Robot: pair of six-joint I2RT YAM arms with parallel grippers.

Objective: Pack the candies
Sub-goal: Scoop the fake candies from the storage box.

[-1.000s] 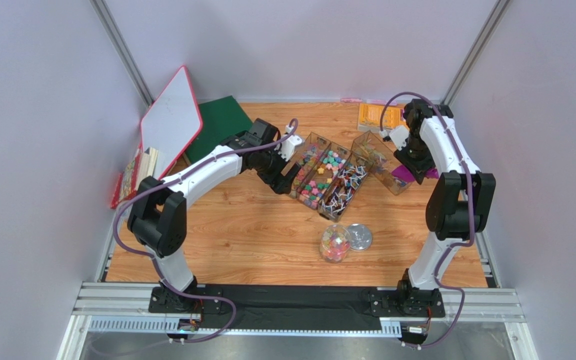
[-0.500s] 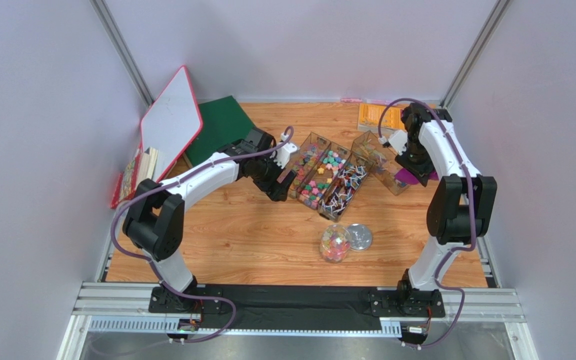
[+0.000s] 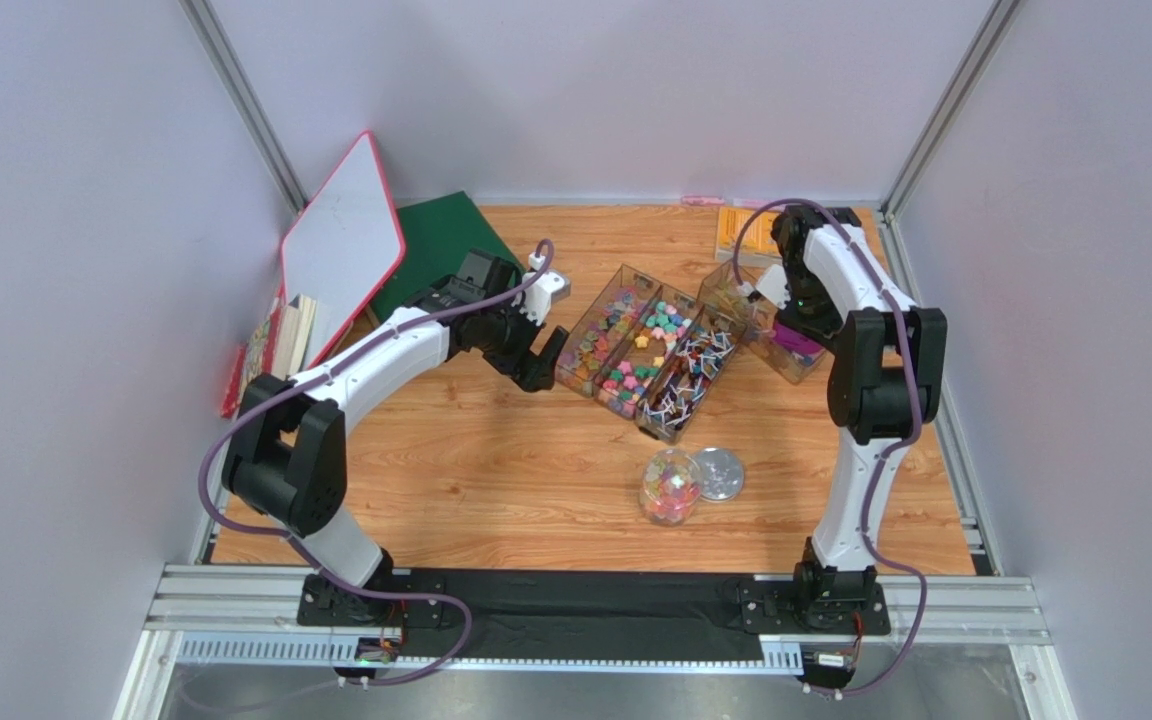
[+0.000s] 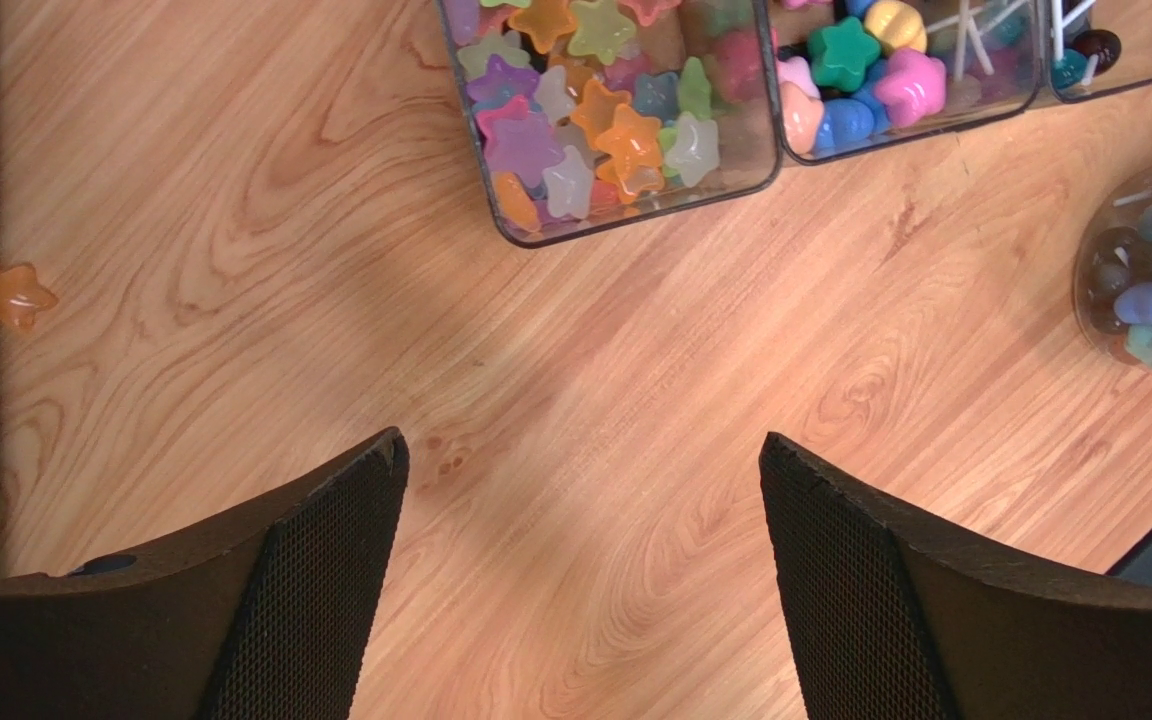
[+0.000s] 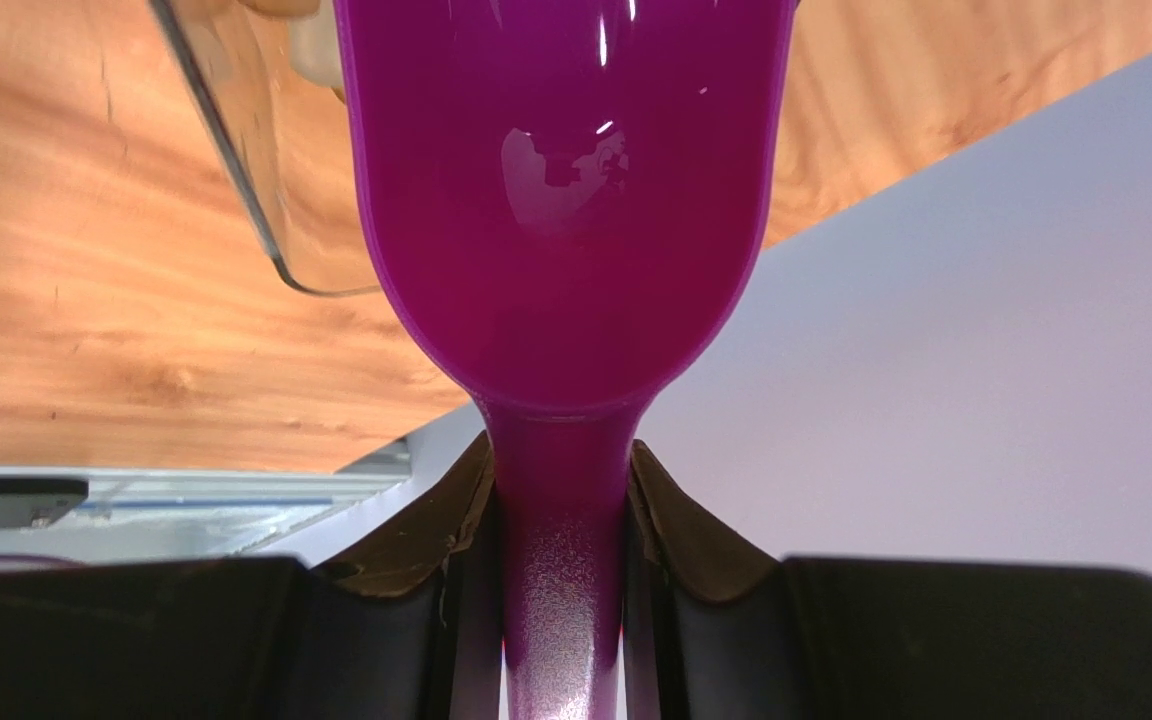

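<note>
Tiny, light, slippery candies (image 4: 597, 128): best scooped, not pinched. Right claw (image 5: 560, 510) clamped on purple scoop (image 5: 560, 225); left claw (image 4: 582, 450) agape, empty, near trays (image 4: 642, 207).

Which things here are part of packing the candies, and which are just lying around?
For the job: candies, clear trays, purple scoop in the right end effector, round jar, its lid.
Lying about: whiteboard, green mat, orange booklet, stacked books.
</note>
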